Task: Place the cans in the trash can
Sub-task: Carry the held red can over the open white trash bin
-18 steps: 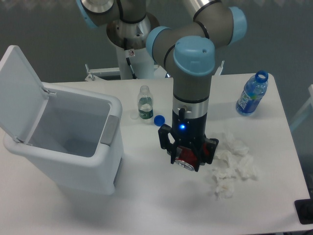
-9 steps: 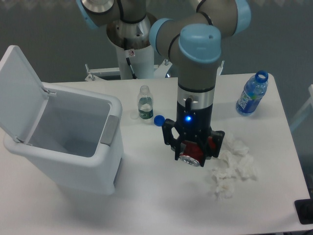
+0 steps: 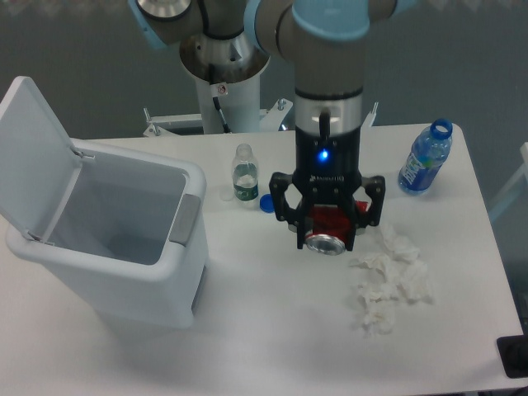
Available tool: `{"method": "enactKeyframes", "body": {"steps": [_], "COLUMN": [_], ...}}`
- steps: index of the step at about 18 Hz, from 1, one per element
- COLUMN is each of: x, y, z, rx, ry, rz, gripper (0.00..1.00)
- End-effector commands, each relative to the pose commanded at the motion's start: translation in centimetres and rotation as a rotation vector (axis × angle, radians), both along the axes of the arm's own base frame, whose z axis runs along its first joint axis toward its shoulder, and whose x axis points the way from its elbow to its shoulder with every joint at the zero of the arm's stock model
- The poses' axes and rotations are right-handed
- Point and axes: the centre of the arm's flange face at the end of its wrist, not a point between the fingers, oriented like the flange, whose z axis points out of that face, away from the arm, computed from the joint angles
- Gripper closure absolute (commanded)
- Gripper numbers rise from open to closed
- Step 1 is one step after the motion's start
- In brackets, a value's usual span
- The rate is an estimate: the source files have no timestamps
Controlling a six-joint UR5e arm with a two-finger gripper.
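We see the tool [image 3: 327, 233] pinching the red can [image 3: 327, 231] between its fingers, silver end facing us, above the middle of the bench [image 3: 272, 346]. The trash can [image 3: 124, 247] stands open at the left edge. Crumpled tissues [image 3: 388, 280] lie just right; a small bottle [image 3: 244, 175] and blue cap [image 3: 267, 202] sit behind.

On view are one red can [image 3: 327, 228], one trash can [image 3: 124, 247], two plastic bottles [image 3: 244, 173] [image 3: 425, 157], one loose blue cap [image 3: 266, 202], and perhaps four crumpled tissues [image 3: 388, 276], bunched too closely to count surely.
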Motion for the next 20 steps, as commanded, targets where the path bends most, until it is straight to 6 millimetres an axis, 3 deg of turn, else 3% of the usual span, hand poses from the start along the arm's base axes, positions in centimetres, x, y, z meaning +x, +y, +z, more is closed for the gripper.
{"method": "enactKeyframes", "body": {"steps": [3, 8, 14, 20], "x": [2.2, 8.2, 14.9, 18.2], "y": [0.2, 2.6, 1.6, 3.1], "z": [1.2, 2.2, 4.0, 2.9], "rx": [0.066, 0.082, 0.103, 0.091], "ry": [-0.056, -0.067, -0.064, -0.095], "rz": [-0.017, -0.099, -0.157, -0.203], "gripper": [0.42, 0.42, 0.42, 0.42]}}
